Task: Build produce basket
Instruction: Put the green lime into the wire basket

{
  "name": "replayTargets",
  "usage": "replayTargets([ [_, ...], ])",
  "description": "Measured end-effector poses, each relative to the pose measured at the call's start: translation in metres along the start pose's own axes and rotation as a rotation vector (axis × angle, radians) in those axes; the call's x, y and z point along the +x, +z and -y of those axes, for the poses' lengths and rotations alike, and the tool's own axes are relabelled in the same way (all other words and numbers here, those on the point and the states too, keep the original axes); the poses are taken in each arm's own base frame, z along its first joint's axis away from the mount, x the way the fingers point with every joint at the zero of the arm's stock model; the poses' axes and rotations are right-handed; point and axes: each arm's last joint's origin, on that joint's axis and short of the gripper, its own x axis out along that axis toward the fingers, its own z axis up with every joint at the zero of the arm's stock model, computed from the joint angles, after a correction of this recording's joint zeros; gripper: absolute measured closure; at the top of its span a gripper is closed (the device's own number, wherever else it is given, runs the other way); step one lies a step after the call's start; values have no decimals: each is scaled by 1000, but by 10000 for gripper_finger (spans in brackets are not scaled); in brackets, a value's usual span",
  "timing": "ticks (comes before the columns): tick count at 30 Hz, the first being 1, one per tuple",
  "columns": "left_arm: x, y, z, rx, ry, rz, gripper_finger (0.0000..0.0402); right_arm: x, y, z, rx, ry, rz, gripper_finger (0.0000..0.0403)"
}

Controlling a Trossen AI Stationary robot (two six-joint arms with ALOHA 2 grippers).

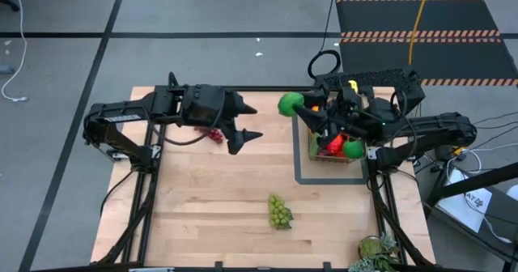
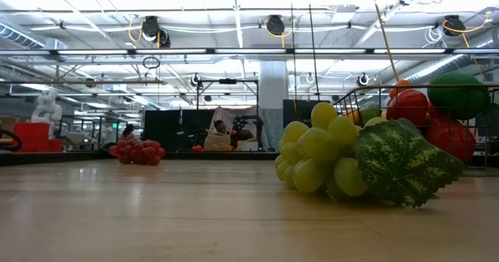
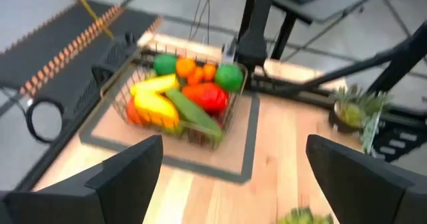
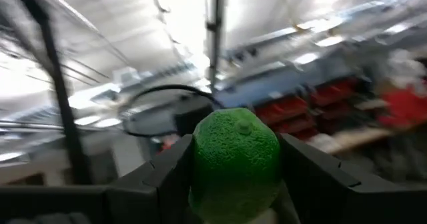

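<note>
Right gripper (image 4: 235, 184) pinching bumpy round green lime (image 1: 290, 104) beside far edge of half-hidden dark wire-mesh basket (image 3: 225, 121), left gripper (image 1: 243, 126) spread, empty, over tabletop's middle, red grapes (image 1: 215, 134) partly hidden beneath it

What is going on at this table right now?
Two robot arms are filling a wire basket with toy produce. The right gripper holds a lime above the basket's far left corner. The basket already holds a banana, a cucumber, oranges and red fruit. The left gripper hangs open and empty over the middle of the table. Green grapes and red grapes lie loose on the table.
</note>
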Motion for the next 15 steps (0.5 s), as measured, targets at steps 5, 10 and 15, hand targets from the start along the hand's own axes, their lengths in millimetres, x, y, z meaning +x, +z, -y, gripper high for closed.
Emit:
replayTargets([
  [5, 0, -8, -1, -30, 17, -81, 48, -12, 6, 11, 10, -160, -102, 198],
  [10, 0, -10, -1, -83, 24, -103, 61, -28, 13, 26, 66, -319, -181, 198],
  [15, 0, -10, -1, -110, 22, -103, 76, -49, 17, 44, 148, -522, -271, 198],
])
